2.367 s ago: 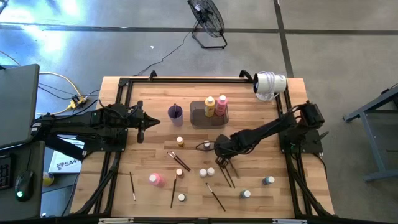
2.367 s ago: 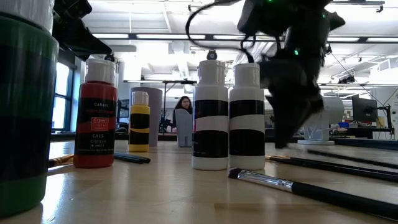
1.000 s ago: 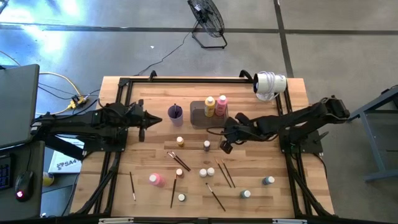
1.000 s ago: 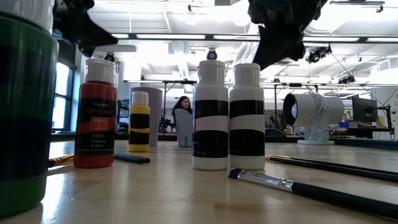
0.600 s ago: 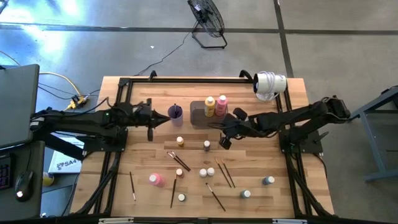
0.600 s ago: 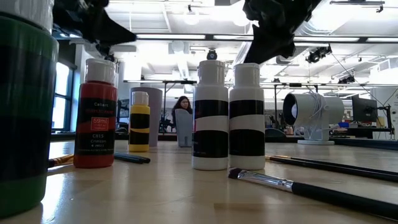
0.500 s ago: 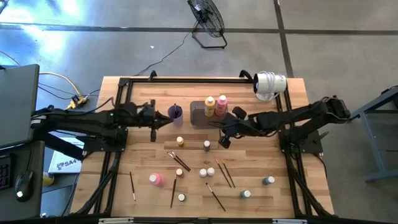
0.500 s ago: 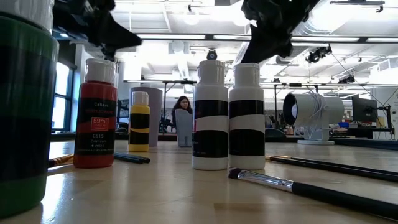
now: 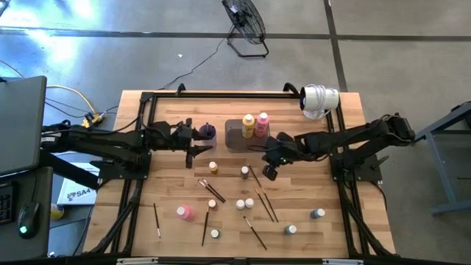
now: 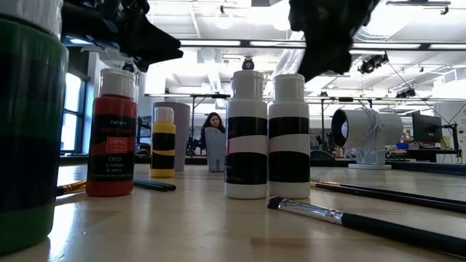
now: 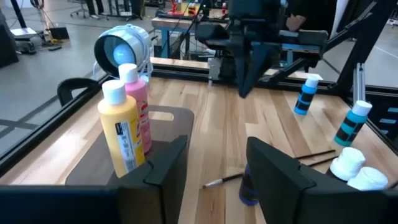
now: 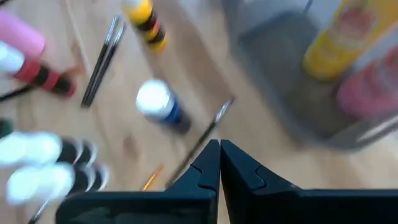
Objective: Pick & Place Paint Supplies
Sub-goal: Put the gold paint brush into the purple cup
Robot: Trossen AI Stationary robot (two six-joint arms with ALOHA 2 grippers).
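Blurred paintbrush, perhaps loose, below right tool

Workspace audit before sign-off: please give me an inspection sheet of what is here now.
Surface: wooden table, black frame rails around it.
Job's things: yellow bottle and pink bottle upright in the grey tray; small bottles and brushes scattered on the wood.
Clutter: purple cup; white lamp-like device.
End effectors: left end effector open beside the cup; right end effector shut, holding nothing, by the tray.
Cables: yellow leads left of the table.
Surroundings: floor fan; a person far behind.
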